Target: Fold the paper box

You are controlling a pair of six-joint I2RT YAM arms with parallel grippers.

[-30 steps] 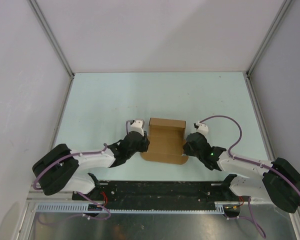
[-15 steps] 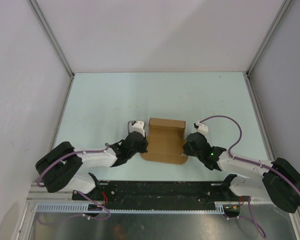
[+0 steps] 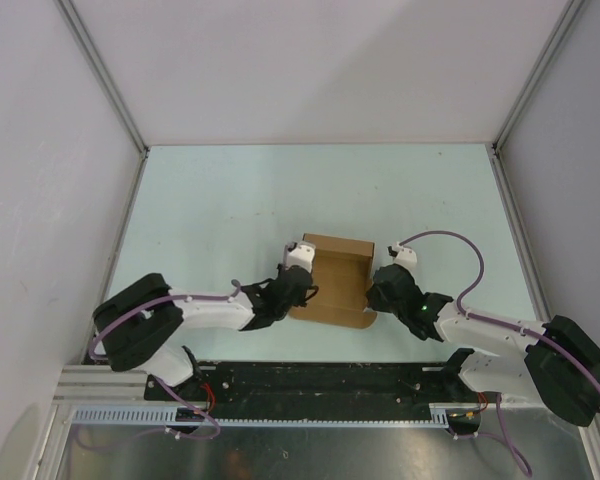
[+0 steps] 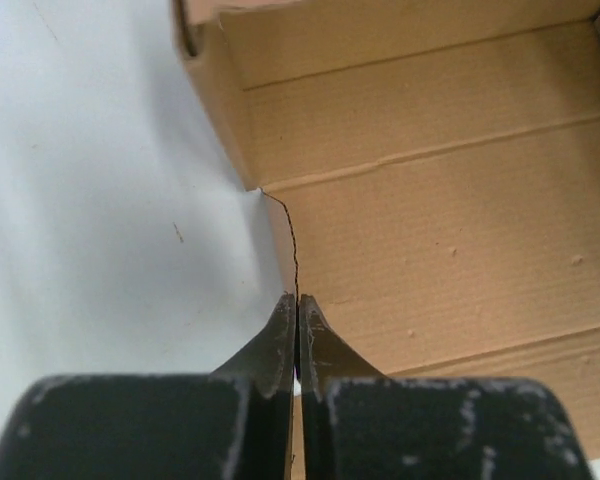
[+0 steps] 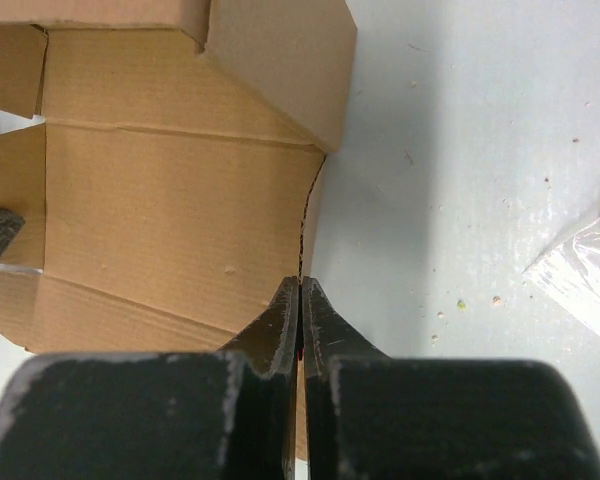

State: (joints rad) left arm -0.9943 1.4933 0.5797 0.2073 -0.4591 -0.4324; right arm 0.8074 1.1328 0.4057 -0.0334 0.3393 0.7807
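Observation:
The paper box [image 3: 338, 284] is brown cardboard, partly folded, lying mid-table between both arms with its back wall standing. My left gripper [image 3: 306, 287] is shut on the box's left side flap; in the left wrist view the thin cardboard edge [image 4: 292, 240] runs straight into the closed jaws [image 4: 298, 300]. On the other side my right gripper [image 3: 372, 291] is shut on the right side flap, whose edge [image 5: 305, 215] enters its closed jaws [image 5: 299, 285]. The creased floor panel [image 5: 160, 200] lies flat between the two flaps.
A clear plastic scrap [image 5: 580, 272] lies on the pale table right of the box. The black base rail [image 3: 320, 385] runs along the near edge. Grey walls enclose the table at left, back and right.
My left gripper has moved right and closed onto the left flap, pushing the box slightly to the right. The right arm has not moved.

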